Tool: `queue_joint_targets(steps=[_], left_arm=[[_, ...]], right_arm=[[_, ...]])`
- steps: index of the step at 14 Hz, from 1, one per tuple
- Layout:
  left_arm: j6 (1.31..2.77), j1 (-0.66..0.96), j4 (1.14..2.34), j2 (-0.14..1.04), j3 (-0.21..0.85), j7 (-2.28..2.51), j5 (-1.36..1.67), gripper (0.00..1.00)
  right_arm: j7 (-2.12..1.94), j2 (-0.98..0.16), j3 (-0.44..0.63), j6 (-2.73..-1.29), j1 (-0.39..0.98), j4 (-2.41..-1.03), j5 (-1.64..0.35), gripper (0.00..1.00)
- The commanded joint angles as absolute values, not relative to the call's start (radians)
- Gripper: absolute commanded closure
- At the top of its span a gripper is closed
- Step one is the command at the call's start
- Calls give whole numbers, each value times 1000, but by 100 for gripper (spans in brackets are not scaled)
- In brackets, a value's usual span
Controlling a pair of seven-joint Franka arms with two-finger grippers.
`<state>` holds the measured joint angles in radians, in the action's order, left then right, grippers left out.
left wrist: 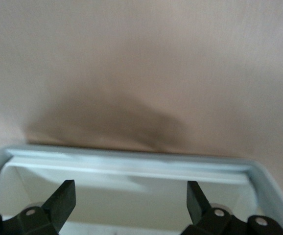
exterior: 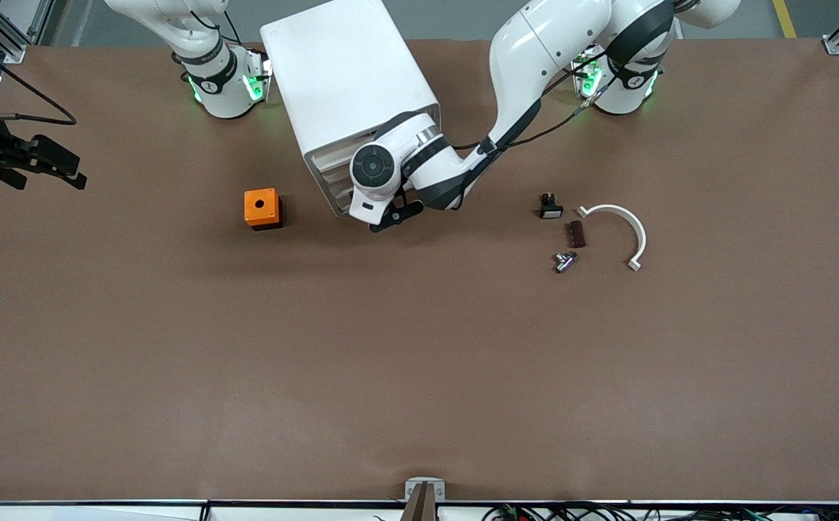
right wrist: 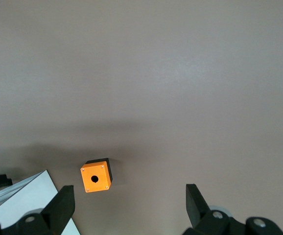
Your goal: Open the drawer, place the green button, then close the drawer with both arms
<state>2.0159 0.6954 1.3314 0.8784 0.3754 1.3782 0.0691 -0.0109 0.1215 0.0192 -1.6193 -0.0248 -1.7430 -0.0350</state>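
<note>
The white cabinet [exterior: 347,79] stands at the robots' edge of the table, its drawer fronts facing the front camera. My left arm reaches to those fronts, and its hand covers the lower drawers in the front view. My left gripper [exterior: 393,215] is open and empty. In the left wrist view it [left wrist: 131,193] hangs at the cabinet's front, with no drawer pulled out. No green-capped button shows in any view. My right gripper [right wrist: 129,198] is open and empty, high above the table at the left edge of the front view.
An orange box with a hole [exterior: 261,208] [right wrist: 96,177] sits beside the cabinet toward the right arm's end. Toward the left arm's end lie a black switch with a white face [exterior: 550,207], a brown block [exterior: 576,234], a small grey metal part [exterior: 565,262] and a white curved bracket [exterior: 625,224].
</note>
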Motion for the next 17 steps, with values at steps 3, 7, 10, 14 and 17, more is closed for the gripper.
queue_joint_targets(steps=[3, 7, 10, 14, 17], left_arm=[[2000, 514, 1339, 769, 365, 1351, -96, 0], [1901, 344, 1341, 640, 367, 1228, -222, 0], [1807, 209, 1341, 549, 367, 1036, -222, 0], [1688, 46, 1344, 430, 368, 774, -222, 0], [1612, -20, 1348, 345, 374, 675, -218, 0]], right_arm=[[-5, 141, 25, -1621, -31, -1749, -44, 0], [-17, 133, 23, -1603, -28, -1714, -26, 0], [-15, 130, 15, -1601, -15, -1701, 31, 0], [-8, 117, 17, -1601, -18, -1687, 25, 0], [-8, 109, 21, -1586, -28, -1666, 6, 0]])
